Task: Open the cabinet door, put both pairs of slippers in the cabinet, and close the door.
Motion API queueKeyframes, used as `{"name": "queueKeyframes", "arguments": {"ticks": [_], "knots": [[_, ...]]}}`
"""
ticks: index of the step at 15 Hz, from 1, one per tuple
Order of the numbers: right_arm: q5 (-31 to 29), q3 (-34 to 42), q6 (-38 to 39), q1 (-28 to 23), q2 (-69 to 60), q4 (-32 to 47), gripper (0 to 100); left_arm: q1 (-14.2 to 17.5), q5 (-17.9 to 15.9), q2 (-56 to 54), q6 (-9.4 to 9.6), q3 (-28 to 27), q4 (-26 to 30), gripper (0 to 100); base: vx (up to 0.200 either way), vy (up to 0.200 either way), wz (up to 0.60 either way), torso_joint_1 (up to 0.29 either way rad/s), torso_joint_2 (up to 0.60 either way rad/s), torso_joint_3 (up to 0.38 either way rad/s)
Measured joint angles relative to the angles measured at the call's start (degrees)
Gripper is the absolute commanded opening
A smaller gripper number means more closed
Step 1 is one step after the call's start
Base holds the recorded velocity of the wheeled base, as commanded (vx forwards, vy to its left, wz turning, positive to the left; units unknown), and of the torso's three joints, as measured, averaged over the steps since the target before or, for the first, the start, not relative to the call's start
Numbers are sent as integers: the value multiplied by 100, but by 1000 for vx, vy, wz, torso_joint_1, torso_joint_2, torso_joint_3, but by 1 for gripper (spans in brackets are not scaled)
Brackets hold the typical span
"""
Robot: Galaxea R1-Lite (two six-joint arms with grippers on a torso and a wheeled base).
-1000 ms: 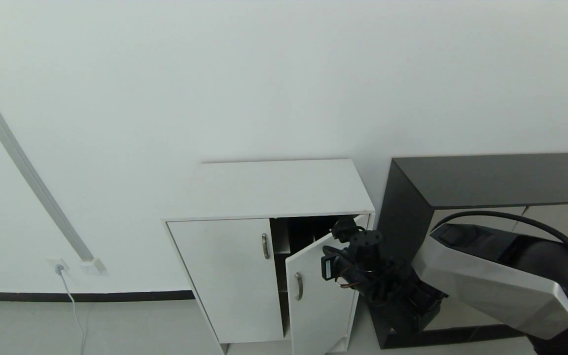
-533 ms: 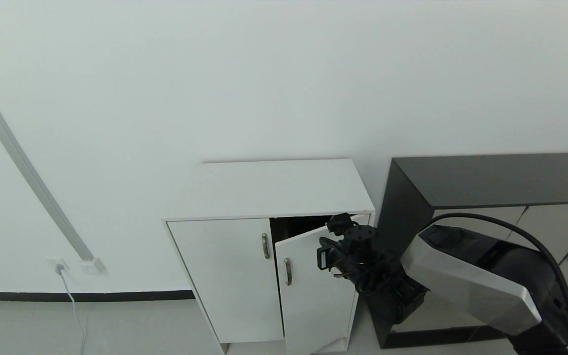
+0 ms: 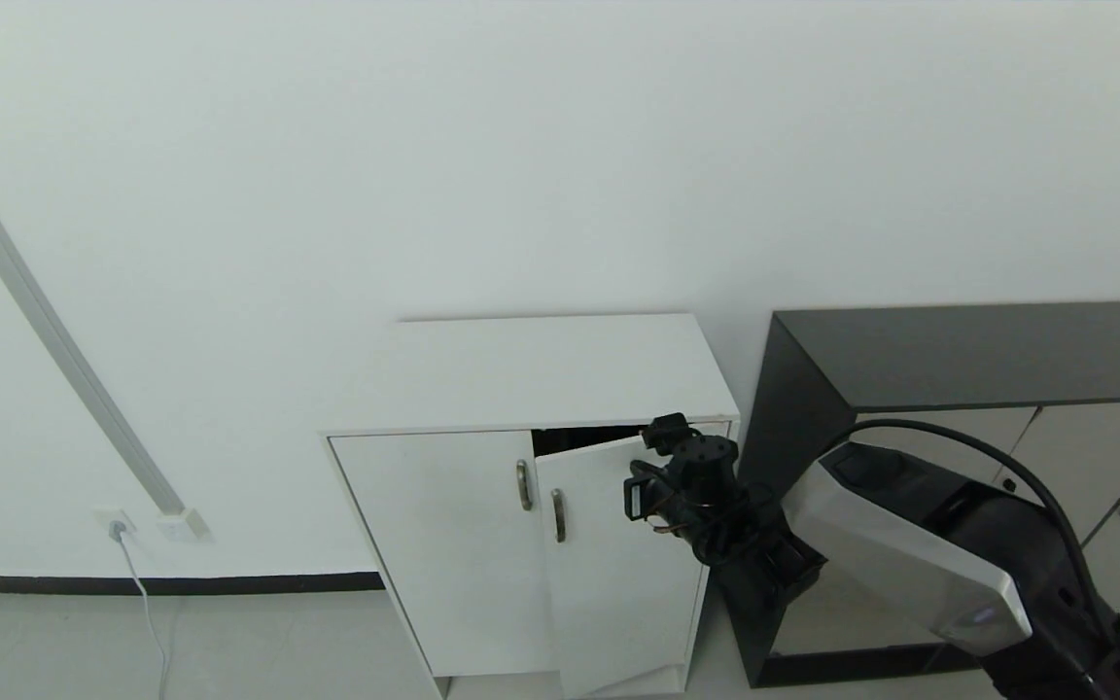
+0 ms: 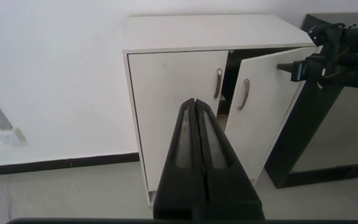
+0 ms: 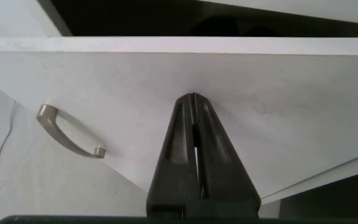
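Your right end effector (image 5: 194,98) has its fingers pinched together, holding nothing, tips right up against the outer face of the cabinet door (image 3: 618,564). The door's just ajar. Your left end effector (image 4: 194,102) is pinched together too, well apart from the door.

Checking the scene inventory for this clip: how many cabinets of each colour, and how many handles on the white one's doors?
White cabinet: 1
Black cabinet: 1
Handles on the white one's doors: 2, left door handle and right door handle
Total: 4
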Motion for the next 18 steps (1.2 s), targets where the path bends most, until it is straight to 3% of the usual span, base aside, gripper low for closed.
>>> {"name": "queueKeyframes", "arguments": {"ticks": [18], "knots": [[-20,-1215,5,-140,446,789,0,6,-2,0,0,0,0,0,0,0,0,0,0,0]]}}
